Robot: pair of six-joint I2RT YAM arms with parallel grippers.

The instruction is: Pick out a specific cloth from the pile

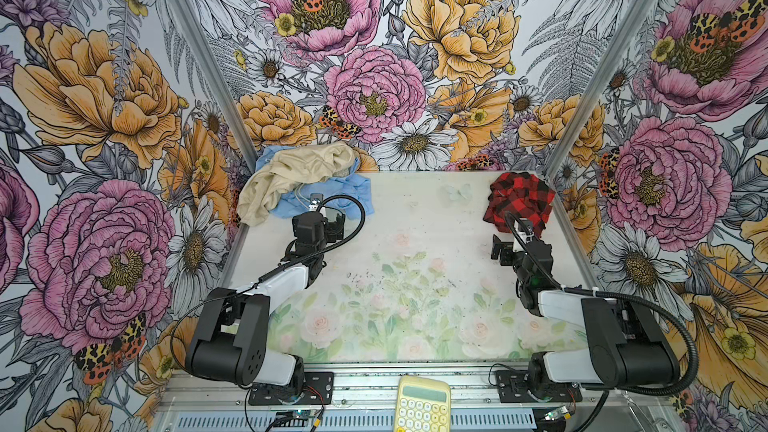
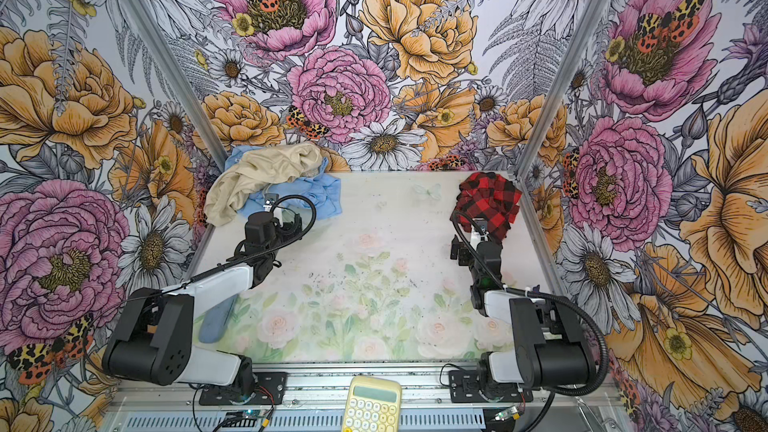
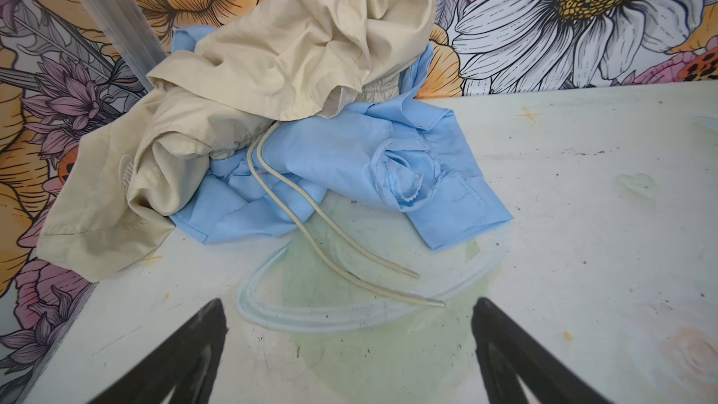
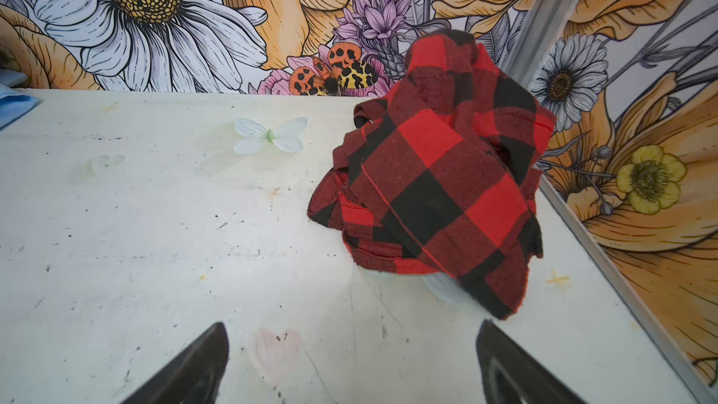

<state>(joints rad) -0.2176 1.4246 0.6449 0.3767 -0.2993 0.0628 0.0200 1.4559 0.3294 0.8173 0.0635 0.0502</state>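
Observation:
The red-and-black plaid cloth (image 1: 519,199) (image 2: 488,201) lies bunched by itself at the back right corner of the table, apart from the pile. In the right wrist view the cloth (image 4: 435,184) rises just ahead of my right gripper (image 4: 351,340) (image 1: 517,243), which is open, empty and a little short of its near corner. The pile sits at the back left: a beige cloth (image 1: 291,178) (image 3: 272,71) draped over a light blue cloth (image 1: 345,193) (image 3: 349,157). A pale drawstring (image 3: 311,235) trails toward my left gripper (image 3: 349,328) (image 1: 326,221), open and holding nothing.
Flowered walls and metal corner posts (image 1: 199,56) close in the table (image 1: 415,243) on three sides. A yellow calculator (image 1: 423,405) lies at the front edge. A white butterfly (image 4: 270,136) is printed on the tabletop near the back wall. A bluish oblong object (image 2: 216,322) shows beneath the left arm.

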